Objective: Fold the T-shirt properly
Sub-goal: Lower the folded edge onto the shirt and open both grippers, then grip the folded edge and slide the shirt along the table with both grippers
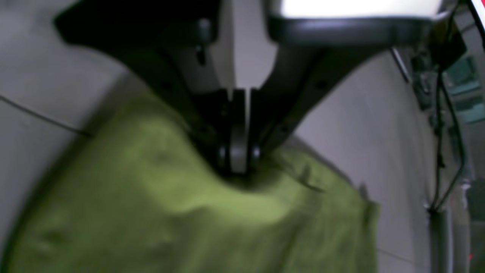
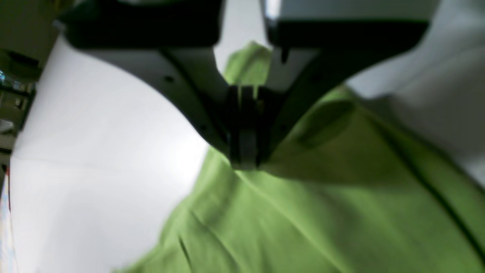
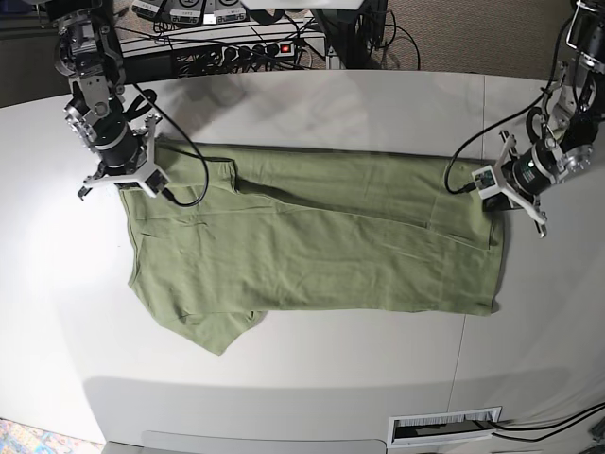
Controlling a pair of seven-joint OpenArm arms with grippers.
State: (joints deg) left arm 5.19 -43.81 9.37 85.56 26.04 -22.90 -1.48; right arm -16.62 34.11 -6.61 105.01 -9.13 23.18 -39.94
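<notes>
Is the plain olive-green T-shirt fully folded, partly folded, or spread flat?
Partly folded. The olive-green T-shirt has its upper long edge doubled over onto the body, one sleeve still sticks out, and it lies long across the white table.

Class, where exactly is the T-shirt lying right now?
In the base view the T-shirt lies spread across the middle of the white table, pinched between both hands at its far corners.
</notes>
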